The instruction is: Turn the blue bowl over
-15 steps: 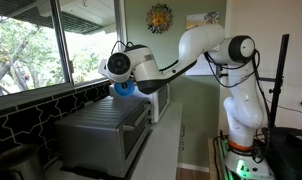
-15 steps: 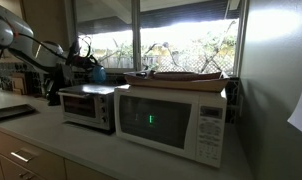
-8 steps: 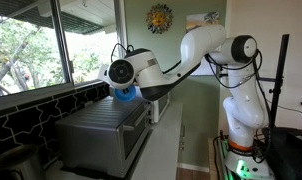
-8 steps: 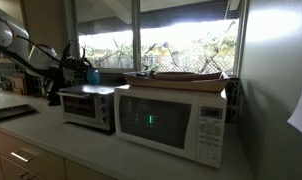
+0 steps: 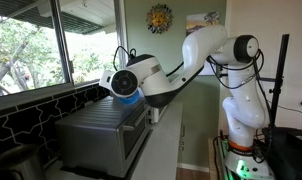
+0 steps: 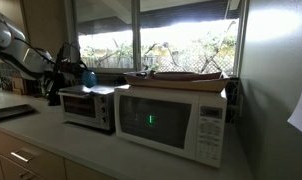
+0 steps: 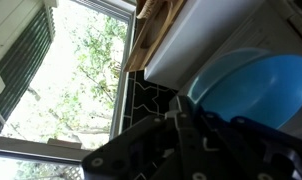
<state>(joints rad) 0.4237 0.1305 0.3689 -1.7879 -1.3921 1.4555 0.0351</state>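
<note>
The blue bowl is small, round and light blue, and hangs just above the top of the grey metal oven. It shows in both exterior views, small and partly hidden by the wrist in one of them. In the wrist view its smooth blue surface fills the right side, right against my dark fingers. My gripper looks shut on the bowl's rim. The wrist covers the bowl's top.
The oven stands on the counter beside a white microwave with a flat wooden tray on top. A window and black tiled backsplash run behind the oven.
My arm has moved with the blue bowl along the oven top, away from the microwave, and a little lower. The wrist has rotated somewhat.
</note>
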